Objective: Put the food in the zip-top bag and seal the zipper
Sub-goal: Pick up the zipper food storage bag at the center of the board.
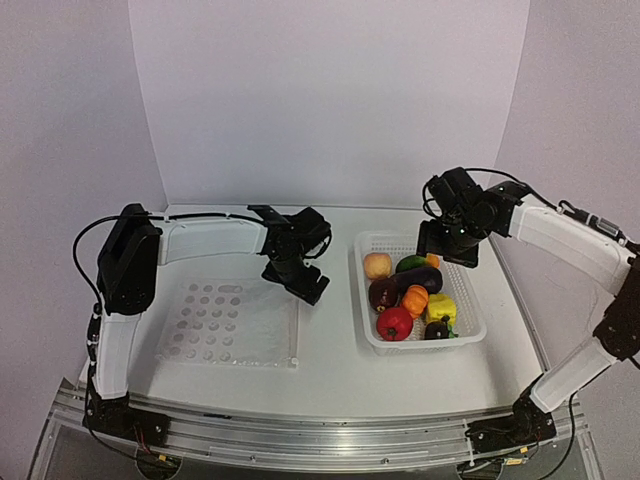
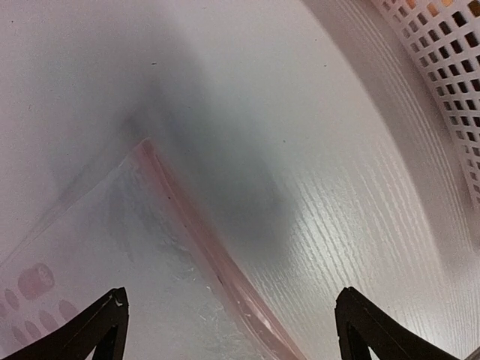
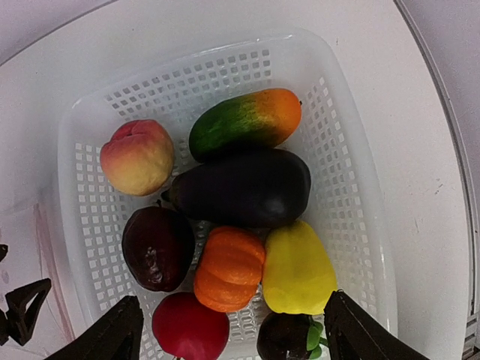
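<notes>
The food lies in a white mesh basket (image 1: pixel 470 312): peach (image 3: pixel 137 156), green mango (image 3: pixel 244 120), eggplant (image 3: pixel 244 187), small orange pumpkin (image 3: pixel 229 268), yellow pepper (image 3: pixel 298 268), red pomegranate (image 3: pixel 189 328) and two dark mangosteens (image 3: pixel 157 247). My right gripper (image 3: pixel 232 315) (image 1: pixel 447 250) hangs open above the basket's far end, holding nothing. The zip-top bag (image 1: pixel 230 325) lies flat on the table at the left, dots on its left half. Its pinkish zipper (image 2: pixel 217 270) runs along the right edge. My left gripper (image 2: pixel 231 315) (image 1: pixel 312 290) is open just over that edge, one finger on each side of the strip.
The basket wall (image 2: pixel 450 90) stands close to the right of the left gripper. A strip of bare table (image 1: pixel 325 340) separates bag and basket. White walls close off the back and sides, and a metal rail (image 1: pixel 320 430) runs along the near edge.
</notes>
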